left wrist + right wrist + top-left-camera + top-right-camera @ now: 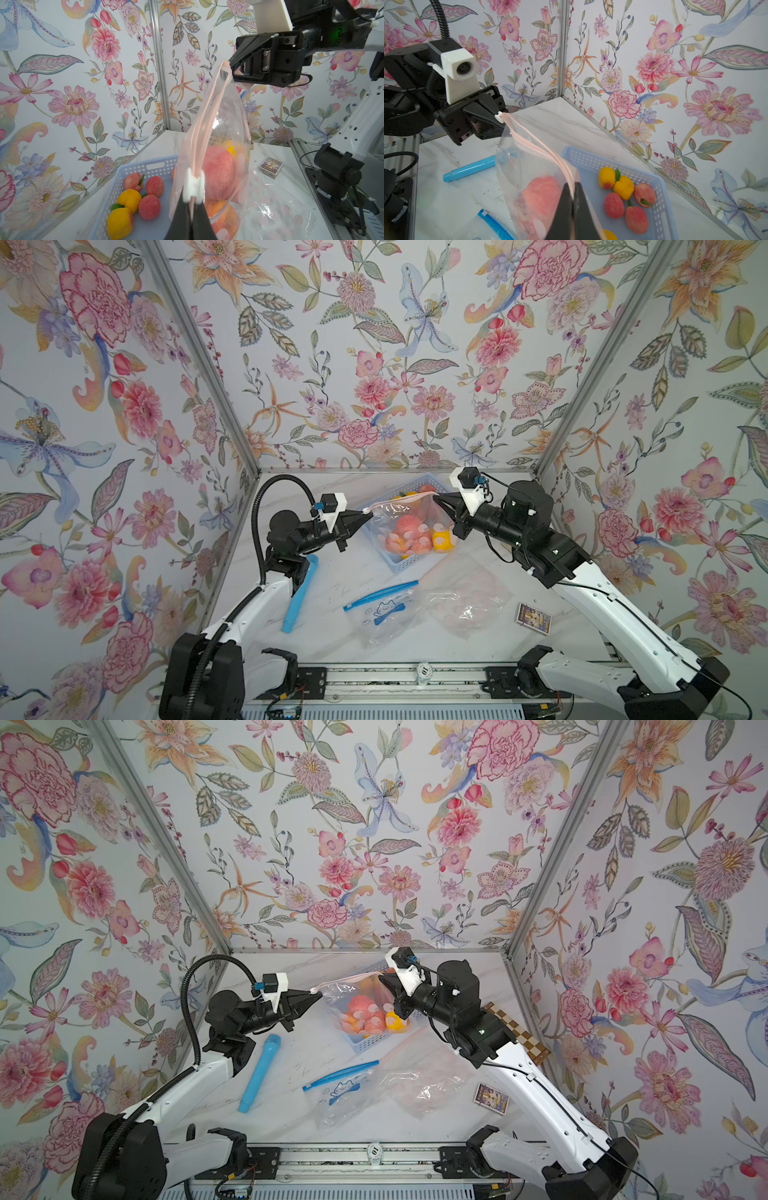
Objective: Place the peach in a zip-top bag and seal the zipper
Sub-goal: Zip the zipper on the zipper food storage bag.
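Fruit basket [401, 564] beneath bag [386, 516] with peaches [407, 524]; both jaws pinching its zipper [401, 501] ends

I see the zip-top bag [232, 116] as thin, clear, glossy plastic film with a pink plastic zipper strip [537, 146]. The peaches [218, 176] inside look matt and grainy. The basket [591, 158] is perforated pale-blue plastic; the table [353, 568] smooth, marble-look, faintly shiny.

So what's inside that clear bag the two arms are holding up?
Several pink peaches show clearly through the bag plastic. The orange and yellow shapes beside them are fruit inside the bag too.
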